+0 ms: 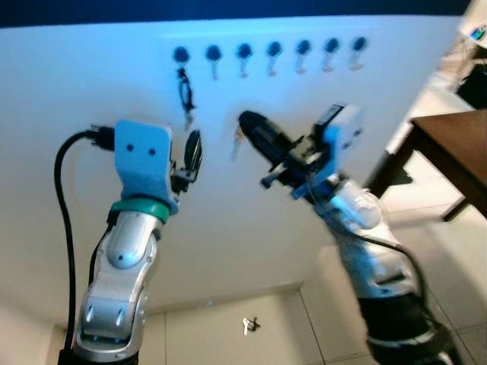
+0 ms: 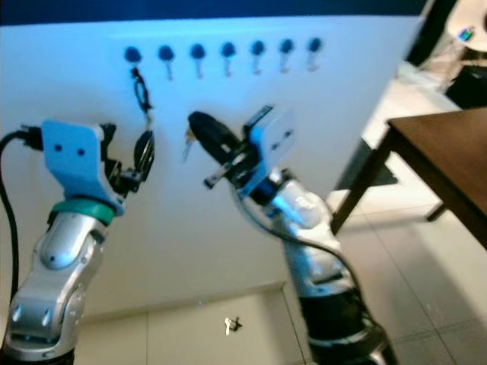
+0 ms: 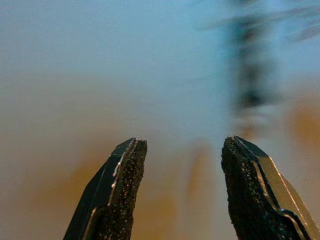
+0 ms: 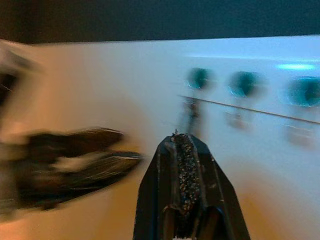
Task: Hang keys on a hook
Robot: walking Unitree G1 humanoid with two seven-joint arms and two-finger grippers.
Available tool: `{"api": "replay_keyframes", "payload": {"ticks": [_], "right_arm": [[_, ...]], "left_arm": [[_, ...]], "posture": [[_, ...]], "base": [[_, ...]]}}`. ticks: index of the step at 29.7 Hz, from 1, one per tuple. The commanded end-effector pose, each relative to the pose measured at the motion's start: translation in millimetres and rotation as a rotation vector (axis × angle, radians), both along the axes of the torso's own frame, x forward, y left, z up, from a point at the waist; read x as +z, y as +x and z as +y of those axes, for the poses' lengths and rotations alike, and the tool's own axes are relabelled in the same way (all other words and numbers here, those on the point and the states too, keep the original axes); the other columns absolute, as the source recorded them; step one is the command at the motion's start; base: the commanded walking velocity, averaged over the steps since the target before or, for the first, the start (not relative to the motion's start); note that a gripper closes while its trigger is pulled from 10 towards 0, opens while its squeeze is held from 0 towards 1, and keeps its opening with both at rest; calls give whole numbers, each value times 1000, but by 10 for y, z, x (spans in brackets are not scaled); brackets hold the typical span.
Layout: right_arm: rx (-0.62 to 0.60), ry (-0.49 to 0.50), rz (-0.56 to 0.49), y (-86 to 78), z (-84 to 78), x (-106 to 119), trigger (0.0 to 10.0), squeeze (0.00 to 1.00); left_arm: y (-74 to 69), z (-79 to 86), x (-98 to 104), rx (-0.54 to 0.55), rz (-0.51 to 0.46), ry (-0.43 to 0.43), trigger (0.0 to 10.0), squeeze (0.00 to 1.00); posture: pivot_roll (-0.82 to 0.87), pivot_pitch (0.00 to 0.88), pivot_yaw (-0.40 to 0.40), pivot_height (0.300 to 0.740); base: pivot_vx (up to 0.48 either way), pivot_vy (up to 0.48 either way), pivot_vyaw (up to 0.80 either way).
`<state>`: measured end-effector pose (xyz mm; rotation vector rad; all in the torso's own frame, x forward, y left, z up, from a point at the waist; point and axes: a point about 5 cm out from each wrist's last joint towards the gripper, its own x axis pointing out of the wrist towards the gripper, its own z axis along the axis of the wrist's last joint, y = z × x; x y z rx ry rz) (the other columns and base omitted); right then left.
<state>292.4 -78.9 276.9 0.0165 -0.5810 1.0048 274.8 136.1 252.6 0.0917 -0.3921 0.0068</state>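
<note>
A: White wall point(image 1: 91, 91), seven hooks point(image 1: 243, 52) in one row. Contents, left to right?

B: One dark key ring point(image 1: 185, 91) hanging from the leftmost hook. One left gripper point(image 1: 193, 154), at its 6 o'clock, fingers apart, empty. One right gripper point(image 1: 255, 128), pads closed on a key; a pale sliver at its 9 o'clock, the key's blurred blade. One key bunch point(image 1: 250, 325) on the floor tiles point(image 1: 213, 334), at 6 o'clock. One wooden table point(image 1: 456, 152), far right.

A: Hazard?

B: Motion blur; a swinging arm could likely knock the hung ring off.
</note>
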Motion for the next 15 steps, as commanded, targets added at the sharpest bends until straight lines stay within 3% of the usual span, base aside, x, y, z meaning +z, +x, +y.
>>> {"api": "replay_keyframes", "payload": {"ticks": [1,3,5,11,15], "right_arm": [[25,-2,23,-24,-56,-23,10000,0],[-8,-19,32,12,-177,-40,10000,0],[-19,-25,33,20,-205,-47,10000,0],[-20,-40,42,-1,-260,-67,10000,0],[-12,-51,61,-24,-278,-91,10000,0]], "left_arm": [[-11,-29,-3,-10,4,-14,10000,0],[-49,61,73,4,-32,-117,10000,0],[-58,85,84,3,-38,-136,10000,0],[-121,131,80,-27,-37,-104,10000,0],[-251,145,34,-146,3,-42,10000,0]], "posture": [[-79,38,54,740],[-84,37,51,740],[-84,37,51,740],[-86,33,53,740],[-80,33,55,740]], "base": [[304,0,0],[0,0,0],[0,0,0],[0,0,0],[0,0,0]]}}
